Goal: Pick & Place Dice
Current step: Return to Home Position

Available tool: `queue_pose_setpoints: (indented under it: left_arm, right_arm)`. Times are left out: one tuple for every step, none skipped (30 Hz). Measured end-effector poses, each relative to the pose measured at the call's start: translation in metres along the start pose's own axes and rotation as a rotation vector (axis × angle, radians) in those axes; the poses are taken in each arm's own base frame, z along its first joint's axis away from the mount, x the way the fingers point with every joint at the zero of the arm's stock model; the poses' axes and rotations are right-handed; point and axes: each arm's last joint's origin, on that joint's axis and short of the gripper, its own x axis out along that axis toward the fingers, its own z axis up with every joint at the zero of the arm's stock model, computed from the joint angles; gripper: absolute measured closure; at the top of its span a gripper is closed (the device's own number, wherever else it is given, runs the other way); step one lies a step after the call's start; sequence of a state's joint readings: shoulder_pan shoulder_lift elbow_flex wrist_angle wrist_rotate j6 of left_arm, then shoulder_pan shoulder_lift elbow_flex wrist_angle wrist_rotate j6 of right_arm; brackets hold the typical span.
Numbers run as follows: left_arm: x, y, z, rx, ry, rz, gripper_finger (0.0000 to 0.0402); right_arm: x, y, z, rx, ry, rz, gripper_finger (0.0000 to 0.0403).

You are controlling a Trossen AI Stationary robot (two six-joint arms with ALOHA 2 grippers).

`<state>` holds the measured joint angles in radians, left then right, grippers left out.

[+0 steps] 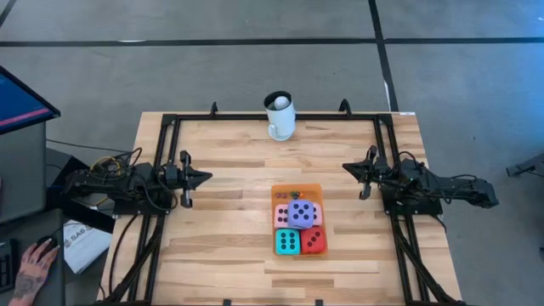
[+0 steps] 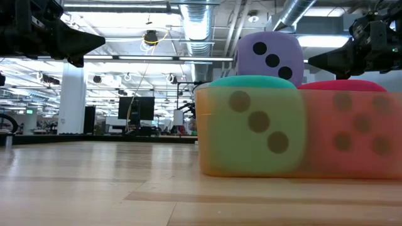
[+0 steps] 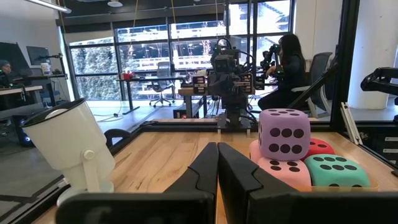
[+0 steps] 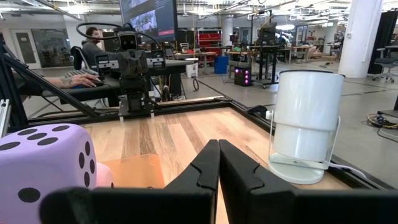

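Five soft dice sit in a cluster in the orange tray (image 1: 285, 191) near the table's middle front. The purple die (image 1: 299, 213) rests on top of the others; the two pink dice (image 1: 281, 214), teal die (image 1: 287, 241) and red die (image 1: 314, 240) lie in the tray. Tiny coloured pieces (image 1: 287, 195) lie at the tray's far end. My left gripper (image 1: 204, 177) hovers shut at the table's left side, pointing level toward the dice. My right gripper (image 1: 347, 167) hovers shut at the right side, facing it. Neither touches anything.
A white lamp (image 1: 280, 116) with a bulb in it stands at the far edge's middle. A black frame rail (image 1: 276, 117) runs around the table. A person's hand (image 1: 34, 263) rests off the table's left front corner. Bare wood lies between each gripper and the dice.
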<state>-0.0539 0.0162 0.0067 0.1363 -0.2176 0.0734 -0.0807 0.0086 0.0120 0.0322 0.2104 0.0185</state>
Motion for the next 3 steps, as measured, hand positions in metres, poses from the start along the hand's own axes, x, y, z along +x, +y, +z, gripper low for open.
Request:
queue_pose_setpoints:
  left_arm:
    - [0.0,0.0,0.0,0.0,0.0,0.0,0.0402]
    - [0.0,0.0,0.0,0.0,0.0,0.0,0.0402]
    - [0.0,0.0,0.0,0.0,0.0,0.0,0.0402]
  right_arm:
    - [0.0,0.0,0.0,0.0,0.0,0.0,0.0397]
    - [0.0,0.0,0.0,0.0,0.0,0.0,0.0397]
    - [0.0,0.0,0.0,0.0,0.0,0.0,0.0397]
